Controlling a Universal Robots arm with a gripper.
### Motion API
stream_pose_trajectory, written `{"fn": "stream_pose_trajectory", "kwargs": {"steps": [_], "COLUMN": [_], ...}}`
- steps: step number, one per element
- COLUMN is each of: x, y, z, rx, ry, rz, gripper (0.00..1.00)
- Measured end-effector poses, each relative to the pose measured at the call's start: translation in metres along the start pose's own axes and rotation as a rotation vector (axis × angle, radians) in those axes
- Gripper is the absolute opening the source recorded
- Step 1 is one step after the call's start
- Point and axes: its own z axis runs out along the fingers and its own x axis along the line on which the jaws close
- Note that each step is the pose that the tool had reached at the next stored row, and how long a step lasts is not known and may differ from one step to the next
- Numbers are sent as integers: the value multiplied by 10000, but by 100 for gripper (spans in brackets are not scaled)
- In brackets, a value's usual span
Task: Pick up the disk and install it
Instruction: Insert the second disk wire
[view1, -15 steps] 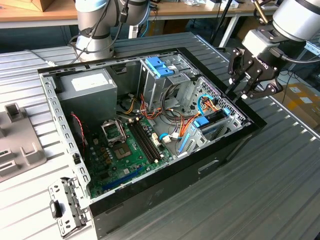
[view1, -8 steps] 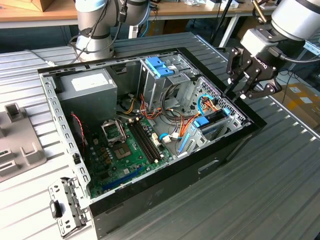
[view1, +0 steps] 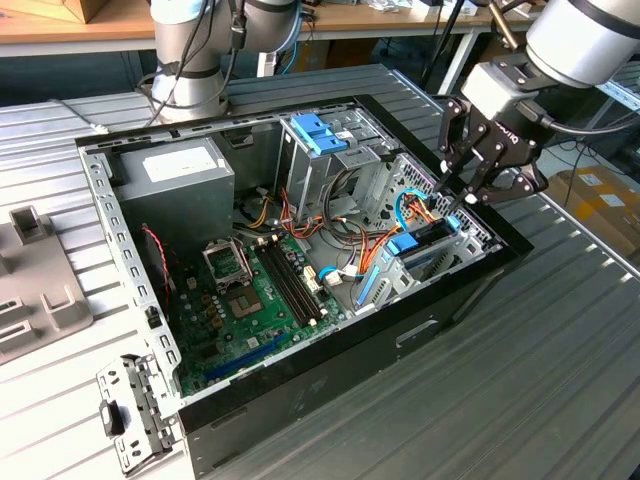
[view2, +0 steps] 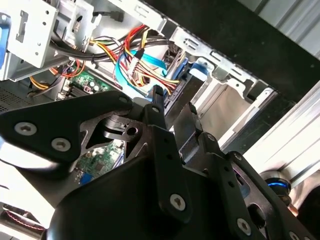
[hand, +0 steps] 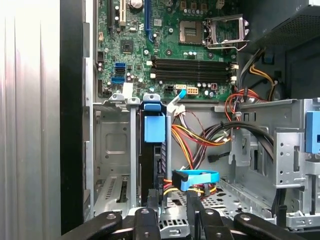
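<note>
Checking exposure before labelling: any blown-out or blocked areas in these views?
First wrist view: the ribbed table is washed out to near white, while the motherboard is evenly lit. Second wrist view: the dark pincer linkage blocks much of the frame, with a bright overexposed patch along one edge. Exterior view: even light, the disk sits in shade within its bay.

disk (view1: 428, 243): flat drive with blue plastic rails, standing on edge inside metal bay at case corner on exterior view's right. first wrist view: disk (hand: 152, 165) seen edge-on, dark thin body, blue rail tab at upper end, seated between bay walls. label not visible.
</note>
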Motion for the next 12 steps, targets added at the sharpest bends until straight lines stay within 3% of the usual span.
{"fn": "stream_pose_trajectory", "kwargs": {"steps": [6,12], "x": [6,13], "y": [66,88], "z": [52,108], "rx": [0,0], "ry": [-26,-26], "rz": [1,0], "gripper": [36,36]}}
